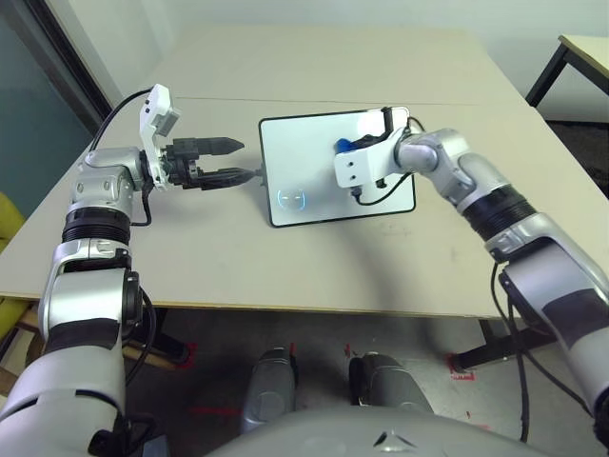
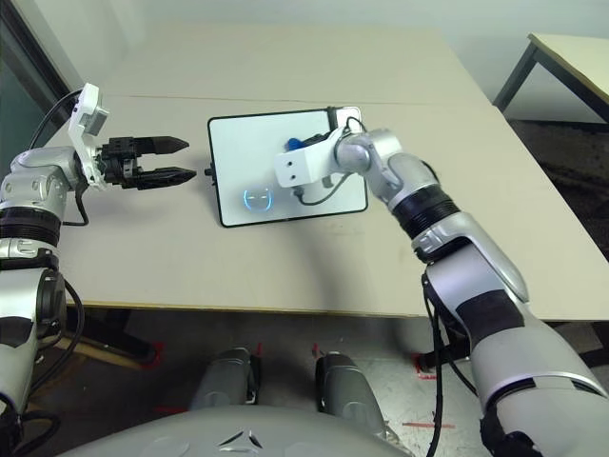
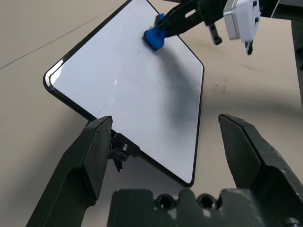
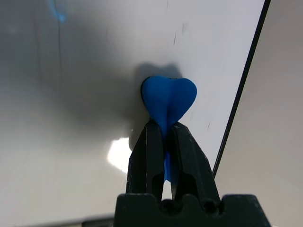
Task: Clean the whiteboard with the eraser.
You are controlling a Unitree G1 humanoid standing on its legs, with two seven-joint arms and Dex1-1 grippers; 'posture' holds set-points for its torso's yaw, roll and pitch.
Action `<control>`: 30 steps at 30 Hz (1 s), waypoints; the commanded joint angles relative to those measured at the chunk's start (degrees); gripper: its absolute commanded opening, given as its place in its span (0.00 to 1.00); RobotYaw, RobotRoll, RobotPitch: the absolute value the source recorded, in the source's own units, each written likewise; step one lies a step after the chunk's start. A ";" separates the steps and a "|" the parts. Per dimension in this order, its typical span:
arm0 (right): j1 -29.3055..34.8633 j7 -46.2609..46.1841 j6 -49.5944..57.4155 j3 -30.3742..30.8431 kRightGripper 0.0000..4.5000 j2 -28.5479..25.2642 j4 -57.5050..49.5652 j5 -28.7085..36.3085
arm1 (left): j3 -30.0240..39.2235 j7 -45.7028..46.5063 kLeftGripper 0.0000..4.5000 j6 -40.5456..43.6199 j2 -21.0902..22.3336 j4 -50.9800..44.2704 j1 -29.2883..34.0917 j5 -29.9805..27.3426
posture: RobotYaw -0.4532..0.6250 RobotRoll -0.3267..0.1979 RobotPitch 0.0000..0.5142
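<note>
Left eye view: at the picture's left, the left hand [image 1: 249, 160] is hanging spread and empty over the tabletop [image 1: 190, 257]. Right of it the whiteboard [image 1: 314, 205] is standing mid-frame, showing only stray faint flecks, so wiping is seemingly nearing its end. At the board's upper middle, the right hand [image 4: 163, 125] is pinching the blue eraser [image 4: 169, 97] by its waist.
</note>
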 commanded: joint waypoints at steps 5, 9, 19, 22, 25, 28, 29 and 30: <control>8.79 9.72 28.36 -18.77 0.00 -1.19 -15.22 18.15 | -0.46 0.02 1.00 -0.50 -0.33 0.48 -0.71 0.66 | 0.55 0.62 0.06; 11.34 7.75 51.66 -26.55 0.00 -0.78 -20.00 22.26 | -0.46 -0.04 1.00 -0.71 -0.48 0.70 -0.69 0.67 | 0.55 0.62 0.07; 14.58 -1.06 73.00 -35.76 0.00 -0.13 -14.24 29.94 | -0.48 0.05 1.00 -0.89 -1.14 0.96 -0.62 0.73 | 0.54 0.62 0.06; 13.53 -4.33 74.27 -37.32 0.00 0.31 -10.11 31.53 | -0.49 0.11 1.00 -0.97 -1.18 1.09 -0.79 0.80 | 0.55 0.62 0.06; 13.07 -6.13 74.30 -37.57 0.00 0.37 -7.69 33.36 | -0.40 0.16 1.00 -0.95 -1.09 0.98 -0.71 0.77 | 0.55 0.62 0.06; 12.77 -8.01 74.63 -37.99 0.00 0.78 -6.05 35.15 | -0.28 0.23 1.00 -0.86 -0.96 0.64 -0.40 0.66 | 0.55 0.62 0.07; 12.66 -8.81 74.57 -38.13 0.00 0.89 -5.66 35.53 | -0.25 0.28 1.00 -0.83 -0.95 0.54 -0.30 0.63 | 0.55 0.62 0.07; 12.50 -9.44 74.76 -38.35 0.00 1.03 -5.41 36.00 | -0.22 0.27 1.00 -0.76 -0.91 0.39 -0.15 0.57 | 0.55 0.62 0.07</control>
